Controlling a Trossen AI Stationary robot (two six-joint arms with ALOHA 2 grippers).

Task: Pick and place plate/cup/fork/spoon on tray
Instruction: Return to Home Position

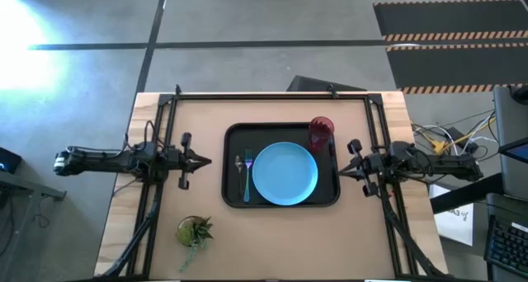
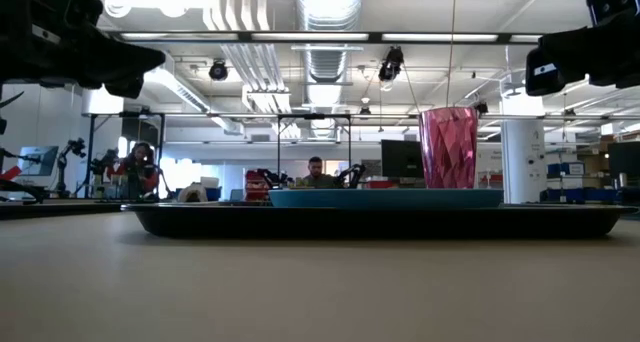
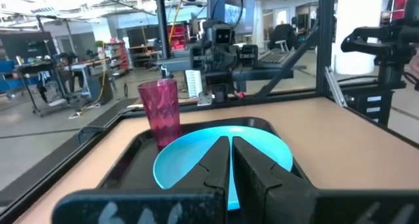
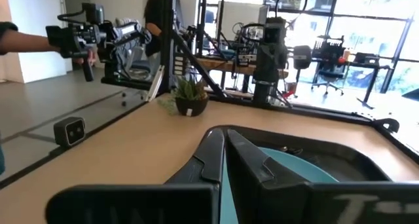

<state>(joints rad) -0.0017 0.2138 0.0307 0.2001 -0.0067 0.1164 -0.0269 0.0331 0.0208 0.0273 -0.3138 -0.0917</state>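
Resting on one black tray (image 1: 233, 195): one plate (image 1: 285, 174), one cup (image 1: 321, 132), one fork (image 1: 247, 179), one spoon (image 1: 239, 165), left gripper (image 1: 205, 160) and right gripper (image 1: 342, 170) both closed, empty, flanking.

Counted on the desk (image 1: 165, 117): one tray (image 1: 233, 162), one plate (image 1: 285, 174), one cup (image 1: 321, 133), one fork (image 1: 247, 176), one spoon (image 1: 239, 166), one potted plant (image 1: 195, 231). Two end effectors are counted: left end effector (image 1: 206, 160), right end effector (image 1: 340, 171).

Bright glare washes the overhead view's upper-left floor (image 1: 33, 18); ceiling lamps (image 2: 330, 2) blaze, foreground blurred.
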